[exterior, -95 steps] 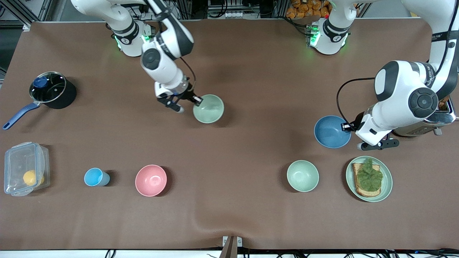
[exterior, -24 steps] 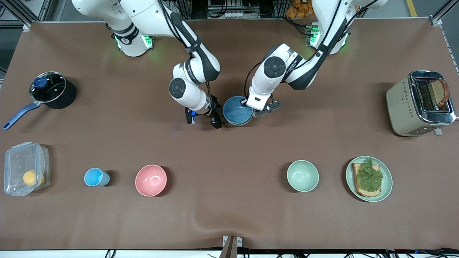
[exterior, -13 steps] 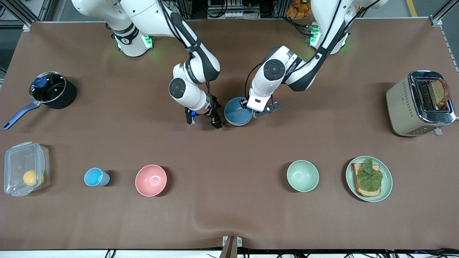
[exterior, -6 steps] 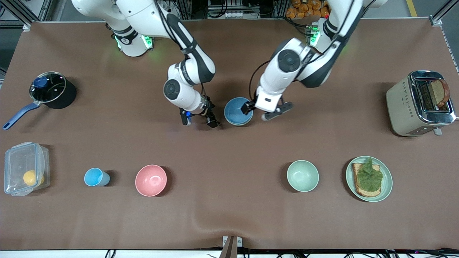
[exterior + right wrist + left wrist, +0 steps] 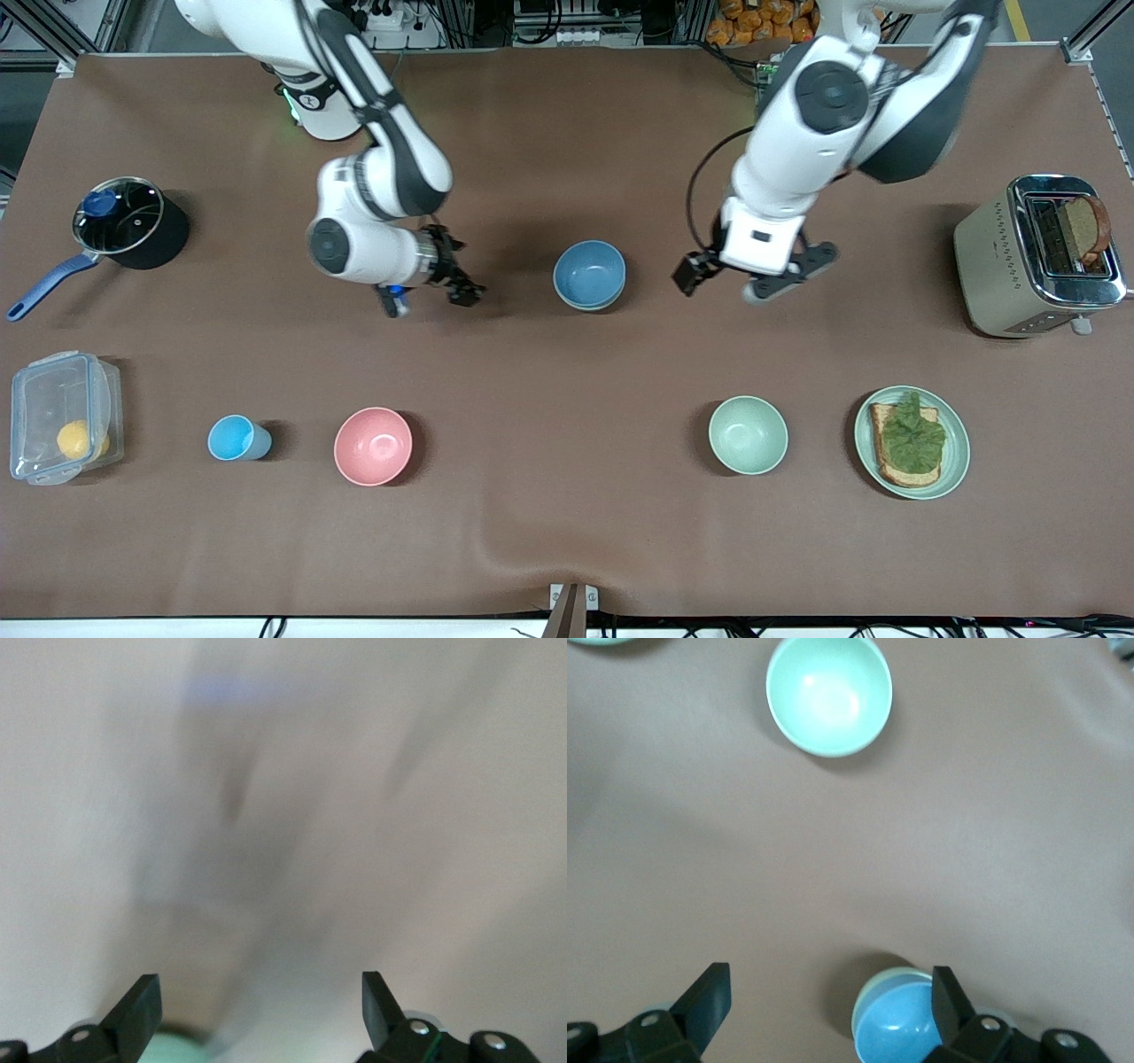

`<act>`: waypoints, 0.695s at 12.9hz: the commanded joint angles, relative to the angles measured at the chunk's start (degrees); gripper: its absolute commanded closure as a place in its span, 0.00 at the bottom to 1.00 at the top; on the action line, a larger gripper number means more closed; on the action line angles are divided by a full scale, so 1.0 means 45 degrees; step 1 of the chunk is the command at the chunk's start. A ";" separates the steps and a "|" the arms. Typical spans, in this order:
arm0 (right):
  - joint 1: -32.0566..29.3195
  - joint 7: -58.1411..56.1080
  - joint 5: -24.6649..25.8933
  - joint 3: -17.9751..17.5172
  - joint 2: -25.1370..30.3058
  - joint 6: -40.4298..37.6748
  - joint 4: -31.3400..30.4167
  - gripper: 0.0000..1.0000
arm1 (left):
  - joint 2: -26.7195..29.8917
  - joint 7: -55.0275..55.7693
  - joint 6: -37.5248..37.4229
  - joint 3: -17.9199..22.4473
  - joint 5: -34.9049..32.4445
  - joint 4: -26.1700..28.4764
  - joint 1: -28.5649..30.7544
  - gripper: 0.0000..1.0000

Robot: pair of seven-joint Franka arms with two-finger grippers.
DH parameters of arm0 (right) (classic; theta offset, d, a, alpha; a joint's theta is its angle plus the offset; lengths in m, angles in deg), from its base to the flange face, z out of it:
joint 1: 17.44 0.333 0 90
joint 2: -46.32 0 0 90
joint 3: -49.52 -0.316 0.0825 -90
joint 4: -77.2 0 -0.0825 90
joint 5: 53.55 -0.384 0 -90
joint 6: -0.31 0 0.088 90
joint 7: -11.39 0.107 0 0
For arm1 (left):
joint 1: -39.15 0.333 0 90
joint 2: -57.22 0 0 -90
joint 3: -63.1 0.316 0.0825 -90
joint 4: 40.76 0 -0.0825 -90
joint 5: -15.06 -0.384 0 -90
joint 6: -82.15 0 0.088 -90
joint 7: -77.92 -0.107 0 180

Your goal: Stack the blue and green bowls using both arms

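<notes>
The blue bowl (image 5: 589,273) rests nested in the green bowl in the middle of the table. In the left wrist view the blue bowl (image 5: 902,1029) shows a pale green bowl rim (image 5: 887,975) around it. My left gripper (image 5: 719,283) hangs open and empty over bare table, beside the stack toward the left arm's end. Its wrist view has the left gripper (image 5: 830,1001) with jaws wide apart. My right gripper (image 5: 428,301) is open and empty over the table toward the right arm's end; in its blurred wrist view the right gripper (image 5: 261,1010) holds nothing.
Nearer the front camera stand a mint bowl (image 5: 748,434), a plate (image 5: 959,461) with toast, a pink bowl (image 5: 373,446), a light-blue cup (image 5: 235,438) and a plastic box (image 5: 62,416). A pot (image 5: 128,221) and a toaster (image 5: 1032,252) sit at the table's ends.
My left gripper opened, let go of the blue bowl and drew away toward its own end. My right gripper opened and pulled away toward its end. The stacked bowls stayed put.
</notes>
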 commanded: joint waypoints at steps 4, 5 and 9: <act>-0.0057 -0.0496 0.2987 0.1922 0.1452 -0.3890 0.0769 0.00 | 0.0408 -0.3261 -0.2769 -0.0072 -0.0229 -0.1626 0.1942 0.00; -0.0057 -0.0923 0.3183 0.2292 0.1452 -0.4517 0.1102 0.00 | 0.0369 -0.3729 -0.3240 -0.0072 -0.0229 -0.1998 0.2196 0.00; -0.0077 -0.2975 0.3418 0.3856 0.1374 -0.6610 0.2509 0.00 | 0.0369 -0.5892 -0.3967 -0.0033 -0.0249 -0.2724 0.3250 0.00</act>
